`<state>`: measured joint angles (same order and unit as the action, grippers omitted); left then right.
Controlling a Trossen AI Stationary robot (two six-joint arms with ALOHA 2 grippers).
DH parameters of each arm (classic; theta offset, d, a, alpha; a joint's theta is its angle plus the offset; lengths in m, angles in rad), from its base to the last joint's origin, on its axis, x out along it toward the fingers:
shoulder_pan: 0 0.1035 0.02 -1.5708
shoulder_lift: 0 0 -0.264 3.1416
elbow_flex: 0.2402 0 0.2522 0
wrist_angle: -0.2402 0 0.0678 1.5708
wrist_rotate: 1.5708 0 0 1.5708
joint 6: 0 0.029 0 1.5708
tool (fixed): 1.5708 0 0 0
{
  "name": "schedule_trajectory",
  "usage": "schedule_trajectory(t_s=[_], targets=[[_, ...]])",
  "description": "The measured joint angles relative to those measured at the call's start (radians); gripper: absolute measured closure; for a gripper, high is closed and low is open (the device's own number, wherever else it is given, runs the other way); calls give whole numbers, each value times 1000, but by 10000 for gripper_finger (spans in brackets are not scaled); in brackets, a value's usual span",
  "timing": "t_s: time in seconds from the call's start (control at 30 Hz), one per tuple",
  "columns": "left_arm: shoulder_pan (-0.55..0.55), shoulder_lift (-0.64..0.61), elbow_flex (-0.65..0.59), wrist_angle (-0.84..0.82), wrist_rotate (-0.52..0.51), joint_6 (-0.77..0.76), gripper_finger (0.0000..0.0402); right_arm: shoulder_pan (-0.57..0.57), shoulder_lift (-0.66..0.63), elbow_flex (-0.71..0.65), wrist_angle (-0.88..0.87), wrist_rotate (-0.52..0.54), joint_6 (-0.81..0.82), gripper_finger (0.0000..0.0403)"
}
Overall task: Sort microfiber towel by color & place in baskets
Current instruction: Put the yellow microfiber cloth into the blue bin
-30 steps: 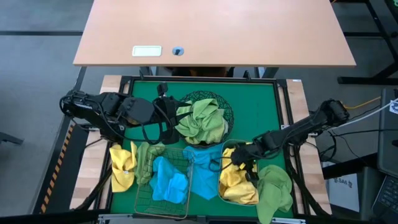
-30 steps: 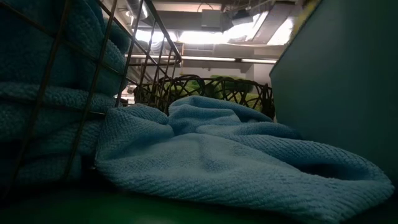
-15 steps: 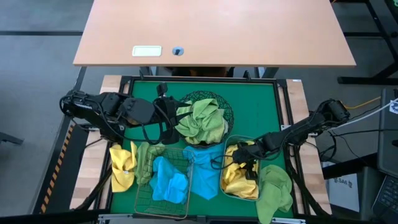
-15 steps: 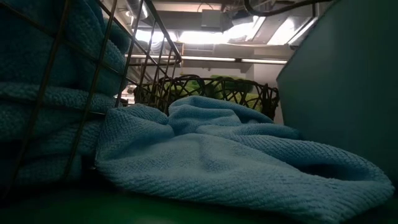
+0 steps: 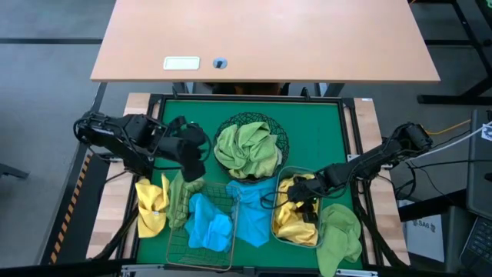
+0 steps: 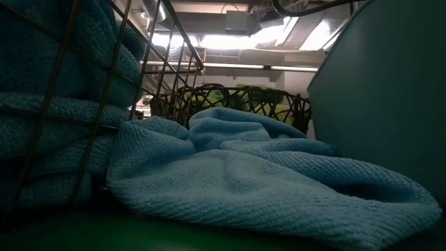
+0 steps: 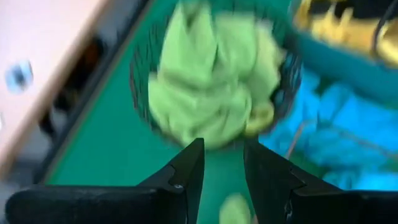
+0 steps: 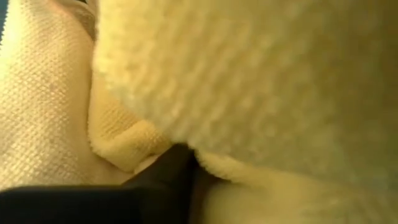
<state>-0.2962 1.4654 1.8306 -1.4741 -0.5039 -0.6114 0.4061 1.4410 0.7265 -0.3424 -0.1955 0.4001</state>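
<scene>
Your right pincer [image 5: 302, 201] is down in the plastic tub [image 5: 286, 240], buried among the yellow towels [image 5: 290, 219]; whether it grips one or has let go you cannot tell, since its wrist view shows only yellow pile. Your left pincer [image 5: 192, 154] hangs narrowly parted and empty over the mat beside the mesh bowl [image 5: 278, 137] holding the green towels [image 5: 247, 150]. The step looks like dropping yellow into the tub. Next, probably lift the right arm clear, then fetch the loose green towel [image 5: 340, 235] outside the tub. The copper basket [image 5: 175, 248] holds blue towels [image 5: 209, 225].
</scene>
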Motion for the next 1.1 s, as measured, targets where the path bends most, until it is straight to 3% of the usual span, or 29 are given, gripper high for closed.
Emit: schedule_trajectory(t_s=[0.17,0.6,0.87,1.1], targets=[[0,-1,-90,-98,63,-142,295,0,0,0,0,0,0,234],[86,-83,-525,-91,328,-70,298,-1,1,0,-1,-7,-1,214],[202,-247,-822,115,434,-94,319,-1,1,0,0,-7,-4,214],[263,-289,-1019,252,532,-128,330,-1,1,0,1,-7,-4,215]])
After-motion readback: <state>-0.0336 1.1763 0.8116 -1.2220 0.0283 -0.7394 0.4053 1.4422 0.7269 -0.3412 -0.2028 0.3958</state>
